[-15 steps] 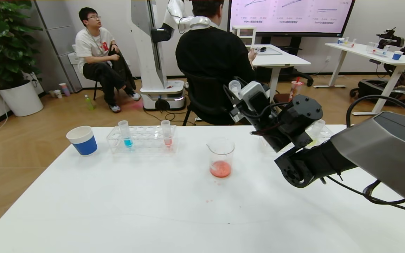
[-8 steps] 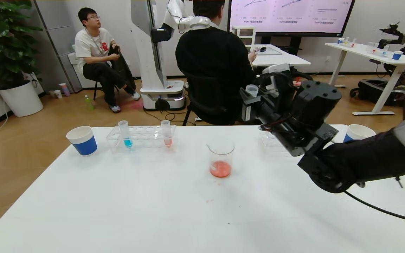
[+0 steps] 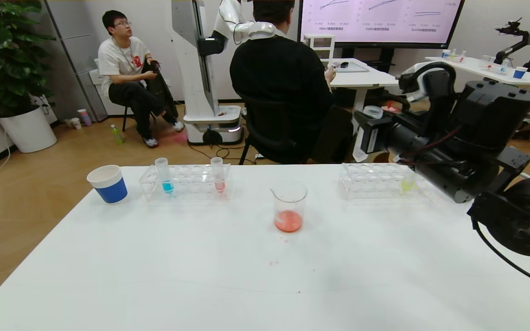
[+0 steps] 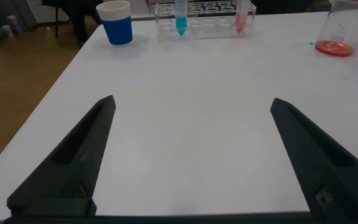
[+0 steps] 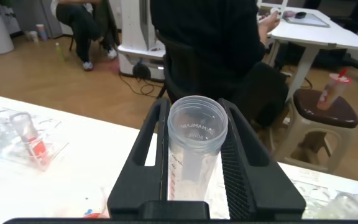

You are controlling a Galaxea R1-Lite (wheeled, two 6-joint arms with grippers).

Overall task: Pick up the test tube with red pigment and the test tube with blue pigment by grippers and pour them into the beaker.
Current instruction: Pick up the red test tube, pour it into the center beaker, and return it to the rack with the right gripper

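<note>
Head view: the right claw [image 3: 367,133] is hanging above the right rack [image 3: 377,186], clamped on an emptied tube [image 3: 370,120]. The beaker [image 3: 289,205], holding red liquid, is sitting well to that claw's left; beyond it the blue tube [image 3: 167,176] and a red tube [image 3: 218,175] are standing in the left rack [image 3: 184,182], next to a cup [image 3: 107,183].

Left wrist view: the left claw [image 4: 194,158] is hovering apart over bare tabletop [image 4: 191,93], the blue tube [image 4: 181,15] far ahead.

Right wrist view: the tube [image 5: 194,146] is sitting between the fingers [image 5: 244,155]. Lowering off-centre could be catching the rack's rim; the yellow-green tube [image 3: 406,183] is standing close by.
</note>
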